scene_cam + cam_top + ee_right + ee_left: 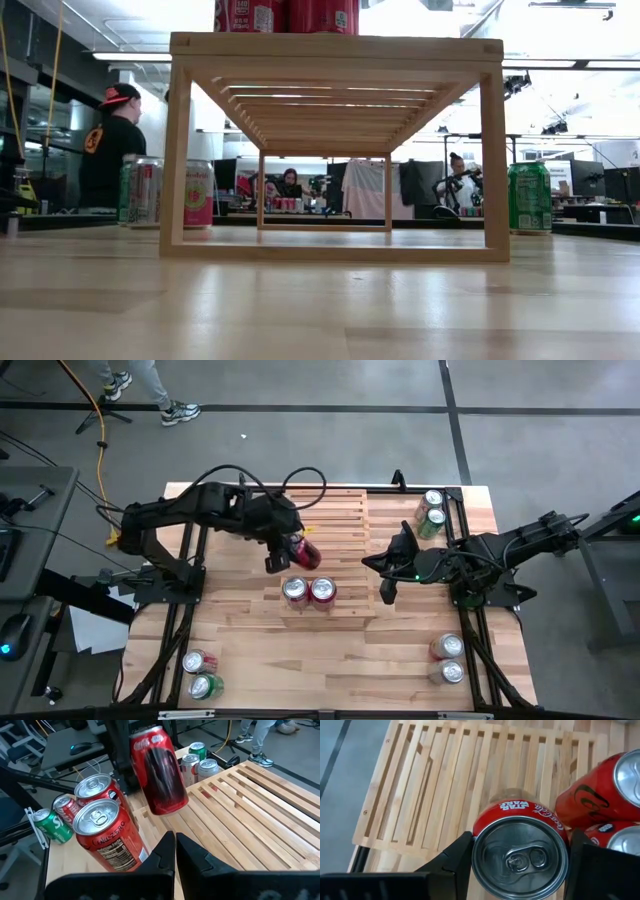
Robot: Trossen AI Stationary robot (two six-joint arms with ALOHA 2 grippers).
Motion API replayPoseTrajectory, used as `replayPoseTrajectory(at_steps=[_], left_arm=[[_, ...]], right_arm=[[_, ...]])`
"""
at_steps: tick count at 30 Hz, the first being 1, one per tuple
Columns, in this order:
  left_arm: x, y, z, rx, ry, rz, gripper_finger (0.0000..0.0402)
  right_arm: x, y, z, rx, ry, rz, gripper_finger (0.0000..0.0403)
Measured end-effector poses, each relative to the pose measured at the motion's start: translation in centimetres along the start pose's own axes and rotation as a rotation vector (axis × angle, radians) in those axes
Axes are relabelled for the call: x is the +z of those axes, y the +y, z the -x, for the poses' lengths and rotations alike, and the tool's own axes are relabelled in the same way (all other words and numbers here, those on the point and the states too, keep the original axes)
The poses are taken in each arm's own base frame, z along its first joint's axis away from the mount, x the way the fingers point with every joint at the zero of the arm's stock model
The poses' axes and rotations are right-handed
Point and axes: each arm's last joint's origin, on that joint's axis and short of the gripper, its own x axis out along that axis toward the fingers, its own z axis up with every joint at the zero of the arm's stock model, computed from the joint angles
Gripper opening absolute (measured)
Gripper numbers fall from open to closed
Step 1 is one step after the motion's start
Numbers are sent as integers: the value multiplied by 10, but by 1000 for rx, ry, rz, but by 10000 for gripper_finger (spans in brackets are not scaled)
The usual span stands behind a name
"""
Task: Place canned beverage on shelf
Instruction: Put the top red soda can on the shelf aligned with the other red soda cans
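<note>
Left gripper [290, 555] pinching red cylindrical aluminium Coca-Cola can [520, 845] by its sides, one dark finger [455, 862] on either flank, lid and pull tab facing the wrist camera. Hanging tilted in the air above pale-wood slatted shelf [340, 520], over its middle slats, just behind two red cans [308, 591] standing upright side by side on the shelf's front end.

Handling, judged: thin metal wall, stiff if full, denting under a hard squeeze; smooth printed skin likely slippery, so gripping mid-body across the width looking safest, not at the rim. Probably moderately heavy if unopened; cannot tell.

Room: slats beside and behind the standing pair looking free; gaps between slats possibly catching a tilted can base, so levelling needed before setting down. Nearest hazard being the standing pair, close to the held can.

Right gripper [175, 852] pressed together, holding nothing, waiting at the shelf's right side. Spare green and red cans [431, 512] sitting at tabletop corners, well apart from the shelf.
</note>
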Motion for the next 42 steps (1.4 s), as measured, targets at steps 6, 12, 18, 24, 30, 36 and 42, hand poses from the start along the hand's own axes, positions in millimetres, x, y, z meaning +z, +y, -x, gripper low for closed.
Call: replayPoseTrajectory(at_steps=[6, 12, 18, 24, 30, 36, 42], left_arm=[[3, -4, -17, 5, 55, -87, 146], [5, -8, -36, 10, 125, -115, 160], [7, -10, -40, 7, 122, -134, 174], [8, -9, -35, 6, 85, -114, 205], [14, -6, -20, 1, 19, -90, 250], [20, -1, 5, -4, -55, -90, 281], [12, 4, 30, -52, -18, -283, 278]], right_arm=[[1, 0, 0, -2, -7, -7, 0], [0, 0, 0, -5, -3, -19, 0], [0, 0, 0, -8, -5, -20, 0], [0, -1, 0, -20, -12, -18, 0], [0, -1, 0, -26, -15, -19, 0], [0, -1, 0, -26, -16, -19, 0], [1, -1, 0, -26, -16, -22, 0]])
